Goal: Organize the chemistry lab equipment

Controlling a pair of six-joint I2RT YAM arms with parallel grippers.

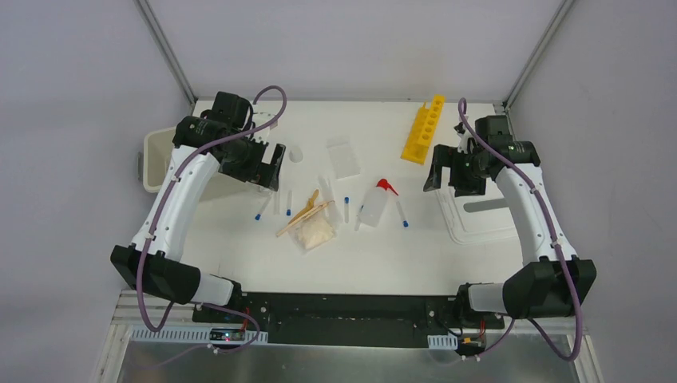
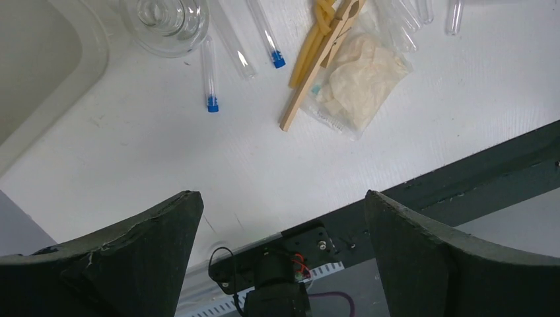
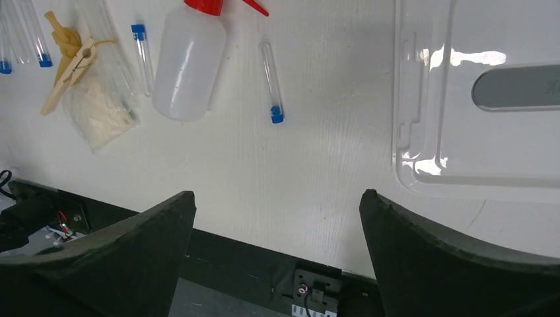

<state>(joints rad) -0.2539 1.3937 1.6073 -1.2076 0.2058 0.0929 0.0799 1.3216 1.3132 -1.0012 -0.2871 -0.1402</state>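
The left arm (image 1: 180, 198) goes up from the near left corner of the table (image 1: 399, 267). It bends near the far edge and folds back in toward the middle. Its jaws hang above the table, wide open, with nothing in them. The right arm (image 1: 533, 206) does the same from the near right corner. Its jaws are wide open too and hold nothing. They hang near the lid (image 1: 479, 214), which lies flat by the right edge. The bin (image 1: 156, 159) sits at the left edge. The yellow rack (image 1: 424, 128) lies near the far right corner. In the middle of the table lies the bottle (image 1: 373, 205). Left of it, the sticks (image 1: 303, 214) lie partly on the packet (image 1: 315, 234). The tubes (image 1: 403, 215) lie flat, spread out around them. The beaker (image 1: 344, 157) is a bit closer to the far edge.
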